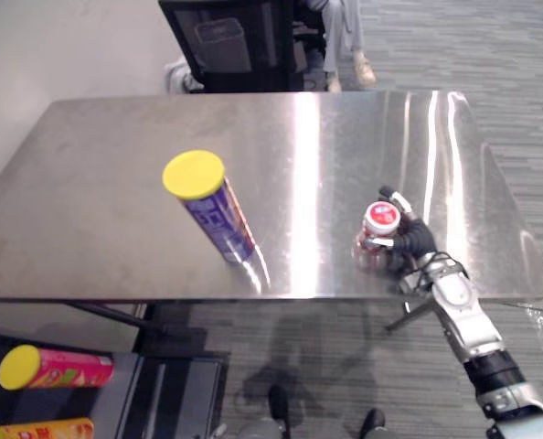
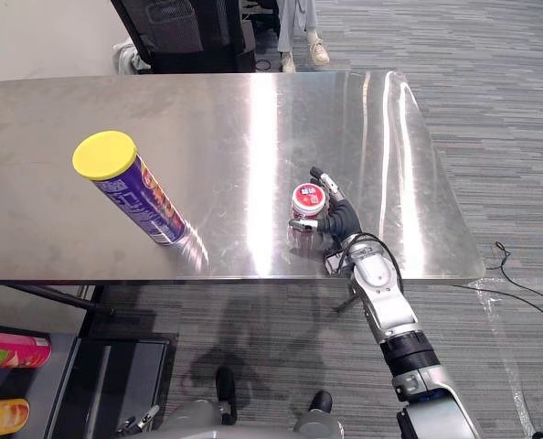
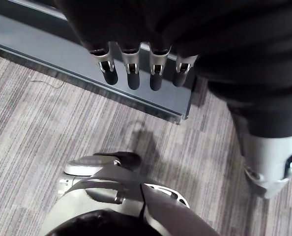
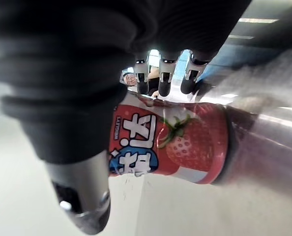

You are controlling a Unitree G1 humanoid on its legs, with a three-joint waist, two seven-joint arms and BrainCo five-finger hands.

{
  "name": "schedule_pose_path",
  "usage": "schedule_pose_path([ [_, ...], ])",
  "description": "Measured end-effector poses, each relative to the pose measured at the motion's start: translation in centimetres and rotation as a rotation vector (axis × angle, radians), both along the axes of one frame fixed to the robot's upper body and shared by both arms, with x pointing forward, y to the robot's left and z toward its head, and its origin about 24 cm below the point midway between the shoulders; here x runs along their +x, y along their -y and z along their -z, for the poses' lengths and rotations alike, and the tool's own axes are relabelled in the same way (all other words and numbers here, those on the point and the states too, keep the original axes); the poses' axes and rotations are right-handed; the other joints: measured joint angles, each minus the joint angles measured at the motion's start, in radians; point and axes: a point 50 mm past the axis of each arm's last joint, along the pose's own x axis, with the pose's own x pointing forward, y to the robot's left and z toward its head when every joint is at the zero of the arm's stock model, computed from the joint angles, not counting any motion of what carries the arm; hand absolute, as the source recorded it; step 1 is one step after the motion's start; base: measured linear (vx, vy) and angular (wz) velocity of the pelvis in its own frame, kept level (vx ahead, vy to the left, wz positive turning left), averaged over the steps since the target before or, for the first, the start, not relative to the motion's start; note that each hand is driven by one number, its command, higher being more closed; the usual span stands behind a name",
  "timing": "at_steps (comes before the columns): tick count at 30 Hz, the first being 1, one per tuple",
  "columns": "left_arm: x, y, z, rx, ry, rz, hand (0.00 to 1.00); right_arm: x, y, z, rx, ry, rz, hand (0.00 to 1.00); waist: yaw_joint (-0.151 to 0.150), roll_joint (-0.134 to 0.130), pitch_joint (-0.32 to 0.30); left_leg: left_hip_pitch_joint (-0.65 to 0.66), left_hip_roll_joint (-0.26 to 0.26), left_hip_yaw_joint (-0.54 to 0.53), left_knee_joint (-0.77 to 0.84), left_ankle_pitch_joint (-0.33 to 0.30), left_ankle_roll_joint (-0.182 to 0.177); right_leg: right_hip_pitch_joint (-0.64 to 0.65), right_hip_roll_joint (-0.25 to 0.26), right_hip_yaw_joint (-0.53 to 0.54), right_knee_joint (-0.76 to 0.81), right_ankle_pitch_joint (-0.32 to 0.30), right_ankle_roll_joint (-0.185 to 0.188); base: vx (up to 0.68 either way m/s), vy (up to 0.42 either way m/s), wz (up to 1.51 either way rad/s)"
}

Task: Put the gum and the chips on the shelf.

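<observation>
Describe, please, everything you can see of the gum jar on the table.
The gum jar is a small round plastic tub, red with a strawberry picture and a red-centred white lid. It stands upright near the front edge of the steel table, on the robot's right. The right hand curls round it, fingers on one side, thumb on the other.

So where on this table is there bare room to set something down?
The whole far half of the table is bare, as is the strip between the chips can and the gum jar. The front right is crowded: the right hand is wrapped round the gum jar near the front edge. The left hand hangs over the floor.
</observation>
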Motion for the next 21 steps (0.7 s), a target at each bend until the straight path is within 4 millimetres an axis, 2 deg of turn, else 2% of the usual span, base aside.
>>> schedule_pose_path([
  [2, 0.0, 0.0, 0.0, 0.003, 0.001, 0.000, 0.00, 0.0, -0.1, 0.0, 0.000, 0.001, -0.004, 0.00, 0.001, 0.000, 0.000, -0.001, 0.000, 0.000, 0.001, 0.000, 0.000, -0.001, 0.000, 0.000, 0.000, 0.000, 0.000, 0.00, 0.000, 0.00],
  [3, 0.0, 0.0, 0.0, 0.005, -0.001, 0.000, 0.00, 0.0, -0.1, -0.1, -0.001, 0.001, -0.007, 1.00, 0.001, 0.000, 0.000, -0.001, 0.000, 0.000, 0.001, 0.000, 0.000, -0.001, 0.001, 0.000, 0.000, 0.000, 0.000, 0.00, 0.000, 0.00],
  [21, 0.2, 0.2, 0.0, 0.010, -0.004, 0.013, 0.00, 0.3, -2.3, 0.3, 0.006, -0.013, -0.057, 1.00, 0.009, 0.001, 0.000, -0.004, 0.000, -0.006, -0.004, 0.001, 0.000, 0.000, 0.001, -0.007, 0.000, 0.000, 0.000, 0.00, 0.000, 0.00],
])
